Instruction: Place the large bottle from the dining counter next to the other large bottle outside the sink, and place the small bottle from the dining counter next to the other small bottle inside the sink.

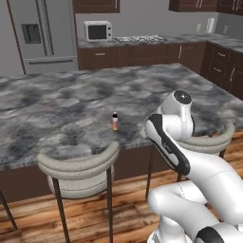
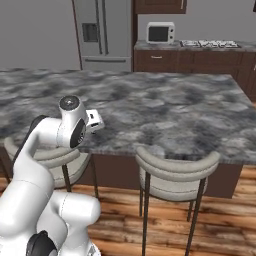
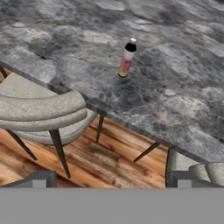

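Standing upright on the counter [image 3: 183, 74], the small bottle [image 3: 127, 58] is sitting ahead of the gripper [image 3: 109, 177], whose fingers are spread apart, holding nothing.

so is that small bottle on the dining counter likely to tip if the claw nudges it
Probably. The small bottle stands upright, tall and slim on a narrow base. It looks light and rigid, so it would likely topple, then roll on the dining counter.
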### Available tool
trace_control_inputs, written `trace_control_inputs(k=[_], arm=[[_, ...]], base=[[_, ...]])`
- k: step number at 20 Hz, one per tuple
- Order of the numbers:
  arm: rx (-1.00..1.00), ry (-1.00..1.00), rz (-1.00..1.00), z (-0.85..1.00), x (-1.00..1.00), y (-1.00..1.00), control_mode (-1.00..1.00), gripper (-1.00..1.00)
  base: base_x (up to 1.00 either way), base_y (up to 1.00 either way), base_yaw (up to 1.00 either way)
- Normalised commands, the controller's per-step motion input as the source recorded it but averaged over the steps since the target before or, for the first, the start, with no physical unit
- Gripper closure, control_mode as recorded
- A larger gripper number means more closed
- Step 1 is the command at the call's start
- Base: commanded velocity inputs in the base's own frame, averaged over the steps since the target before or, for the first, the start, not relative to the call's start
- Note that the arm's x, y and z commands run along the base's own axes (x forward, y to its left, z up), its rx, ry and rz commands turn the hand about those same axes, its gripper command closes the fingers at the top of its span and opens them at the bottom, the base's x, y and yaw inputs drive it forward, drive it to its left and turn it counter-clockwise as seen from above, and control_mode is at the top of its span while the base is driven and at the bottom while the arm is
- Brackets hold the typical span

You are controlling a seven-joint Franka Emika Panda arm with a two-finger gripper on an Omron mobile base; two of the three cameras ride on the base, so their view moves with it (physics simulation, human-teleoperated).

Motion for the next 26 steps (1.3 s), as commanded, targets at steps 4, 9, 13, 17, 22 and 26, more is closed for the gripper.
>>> trace_control_inputs(k=[4,9,13,17,22,26], arm=[[0.0,0.0,0.0,0.0,0.0,0.0,1.0,-1.0],[0.0,0.0,0.0,0.0,0.0,0.0,1.0,-1.0],[0.0,0.0,0.0,0.0,0.0,0.0,1.0,-1.0],[0.0,0.0,0.0,0.0,0.0,0.0,1.0,-1.0],[0.0,0.0,0.0,0.0,0.0,0.0,1.0,-1.0],[0.0,0.0,0.0,0.0,0.0,0.0,1.0,-1.0]], base=[[0.37,0.23,0.0],[0.34,0.22,0.0],[0.25,0.27,0.0],[0.25,0.25,0.0],[0.3,0.21,0.0],[0.33,0.17,0.0]])
